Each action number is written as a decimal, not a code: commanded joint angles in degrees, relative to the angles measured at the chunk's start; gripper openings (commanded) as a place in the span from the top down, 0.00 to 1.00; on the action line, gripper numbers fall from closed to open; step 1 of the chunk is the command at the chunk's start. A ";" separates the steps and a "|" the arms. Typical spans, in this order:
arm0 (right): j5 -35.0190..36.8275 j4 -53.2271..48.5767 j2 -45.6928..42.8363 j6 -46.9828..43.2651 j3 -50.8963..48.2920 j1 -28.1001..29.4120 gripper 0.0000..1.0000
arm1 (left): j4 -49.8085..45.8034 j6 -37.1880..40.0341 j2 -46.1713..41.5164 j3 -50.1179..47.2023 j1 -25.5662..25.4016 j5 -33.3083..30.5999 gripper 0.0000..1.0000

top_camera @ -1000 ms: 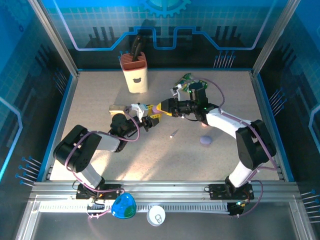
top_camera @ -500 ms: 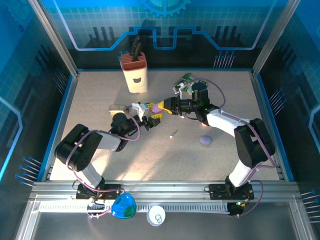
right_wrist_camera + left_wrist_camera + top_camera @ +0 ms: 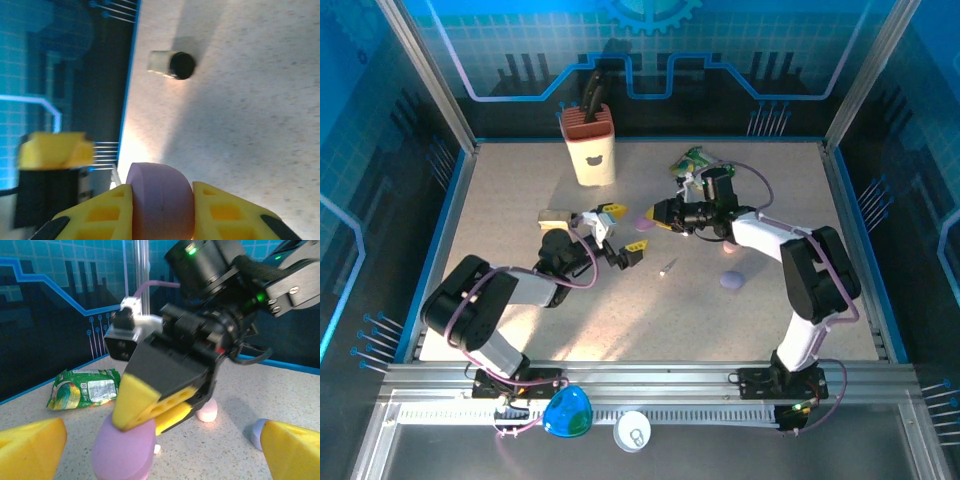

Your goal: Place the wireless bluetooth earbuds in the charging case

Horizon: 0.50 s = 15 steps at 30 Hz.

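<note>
Yellow fingers [image 3: 102,212] of the right gripper [image 3: 651,218] are clamped on a lilac, pebble-shaped case [image 3: 159,200], one pad against each broad side. They hold it over the middle of the worktop [image 3: 520,180], clear of the surface. Facing it, the left gripper [image 3: 625,230] has its fingers [image 3: 30,445] spread wide with nothing between them. The case sits in front of that gap and touches neither finger.

Half a second ago the two grippers were nose to nose around the case. Now the left fingers have opened and a gap has appeared, so the right arm alone carries the case. No open lid shows on it, so by my reading no bud can go in yet. The freed left gripper is the one available to fetch a bud.

A tiny pinkish earbud [image 3: 728,252] lies on the worktop just right of the right gripper. A thin pale bit [image 3: 667,266] lies nearer the front edge, between the arms, and is too small to identify. A second lilac pebble [image 3: 731,281] rests just in front of the earbud.

Farther out, a green packet [image 3: 692,160] lies near the back edge and a cream holder [image 3: 590,148] stands at the back left. A small jar [image 3: 172,65] lies on its side beyond the left gripper.
</note>
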 commanded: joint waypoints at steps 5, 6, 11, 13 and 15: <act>7.41 -9.10 10.66 -8.82 11.77 3.13 0.80 | -2.89 1.96 -5.12 -3.07 0.13 -0.80 0.01; 7.64 -9.96 12.57 -9.29 13.63 3.50 0.81 | -2.57 1.59 -5.19 -3.30 0.09 -0.73 0.01; 8.52 -12.65 21.54 -10.26 21.53 5.88 0.80 | -1.25 0.18 -5.25 -4.42 0.06 -0.77 0.01; 7.74 -12.37 24.09 -9.39 23.88 6.92 0.80 | -1.28 0.36 -5.43 -4.80 0.10 -1.24 0.01; 7.38 -12.03 26.01 -8.61 25.48 7.91 0.80 | -1.70 0.62 -5.78 -4.91 0.06 -1.45 0.01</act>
